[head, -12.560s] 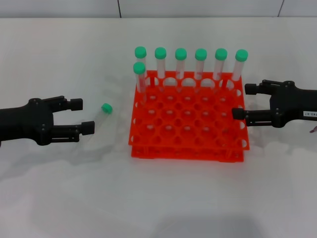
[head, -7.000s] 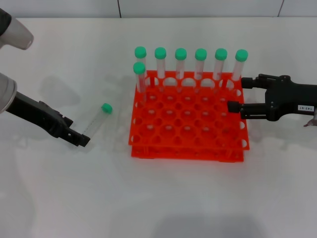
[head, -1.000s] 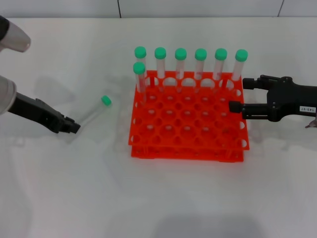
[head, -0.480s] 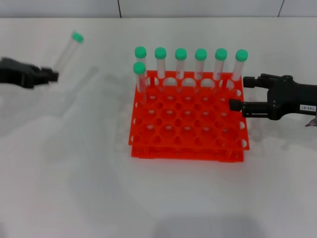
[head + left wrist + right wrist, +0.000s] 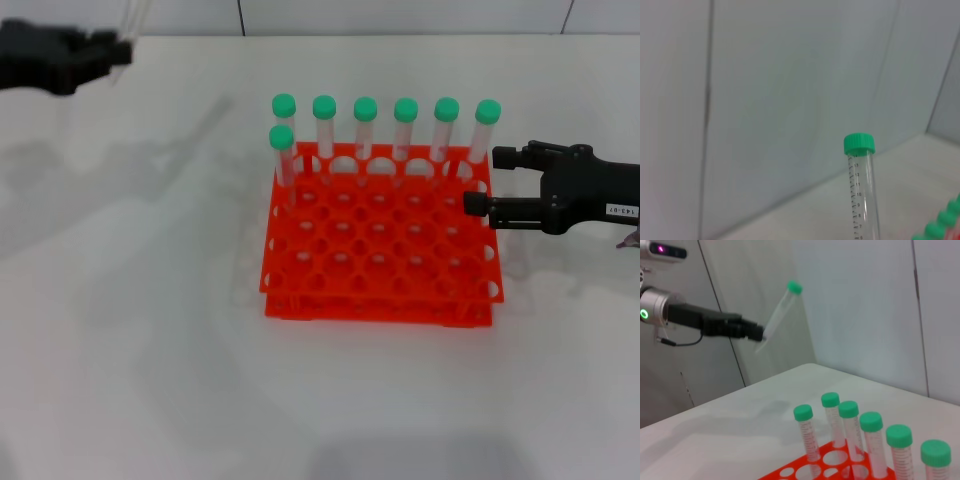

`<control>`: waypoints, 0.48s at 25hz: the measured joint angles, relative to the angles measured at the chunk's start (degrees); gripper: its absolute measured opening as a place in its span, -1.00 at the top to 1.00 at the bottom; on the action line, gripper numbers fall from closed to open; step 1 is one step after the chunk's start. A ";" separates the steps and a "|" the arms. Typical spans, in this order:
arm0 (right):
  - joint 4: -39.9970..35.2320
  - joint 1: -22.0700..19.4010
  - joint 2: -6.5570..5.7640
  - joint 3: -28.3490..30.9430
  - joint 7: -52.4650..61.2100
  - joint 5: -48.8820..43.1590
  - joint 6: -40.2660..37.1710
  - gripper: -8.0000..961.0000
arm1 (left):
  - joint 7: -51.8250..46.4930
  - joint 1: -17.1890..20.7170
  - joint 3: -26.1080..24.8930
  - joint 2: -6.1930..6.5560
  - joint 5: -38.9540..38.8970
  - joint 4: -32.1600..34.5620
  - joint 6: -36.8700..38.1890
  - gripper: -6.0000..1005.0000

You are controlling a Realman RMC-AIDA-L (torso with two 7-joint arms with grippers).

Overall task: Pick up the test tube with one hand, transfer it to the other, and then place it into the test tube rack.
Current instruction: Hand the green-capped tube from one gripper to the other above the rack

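My left gripper (image 5: 120, 50) is raised at the far left, shut on the bottom end of the test tube (image 5: 133, 14), whose upper part runs off the top of the head view. The right wrist view shows this gripper (image 5: 759, 335) holding the tube (image 5: 779, 315) tilted in the air, green cap up. The left wrist view shows the tube (image 5: 863, 195) with its cap against the wall. The orange-red test tube rack (image 5: 380, 306) stands mid-table. My right gripper (image 5: 484, 181), with a white label, is open at the rack's right side, empty.
Several green-capped tubes (image 5: 365, 128) stand upright in the rack's back row, with one (image 5: 282, 155) in the second row at its left; they also show in the right wrist view (image 5: 847, 432). The white table (image 5: 150, 330) ends at a wall behind.
My left gripper picked the tube off the table and lifted it up and back towards the far left. The right gripper stayed at the rack's right side, shifting only slightly.
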 joint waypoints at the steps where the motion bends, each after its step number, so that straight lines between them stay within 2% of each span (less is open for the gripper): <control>1: 0.01 0.02 0.00 0.00 0.00 0.00 0.10 -0.69 | 1.37 -0.58 -0.01 -0.01 -1.59 -1.03 0.02 0.60; 8: -0.45 0.23 0.00 0.00 -0.03 0.00 0.13 -0.69 | 9.09 -3.63 -0.04 0.43 -8.99 -8.80 0.01 0.60; 12: -0.71 0.25 -0.10 0.00 -0.48 -0.01 0.13 -0.68 | 12.78 -6.05 0.07 -0.16 -10.31 -12.38 -0.37 0.60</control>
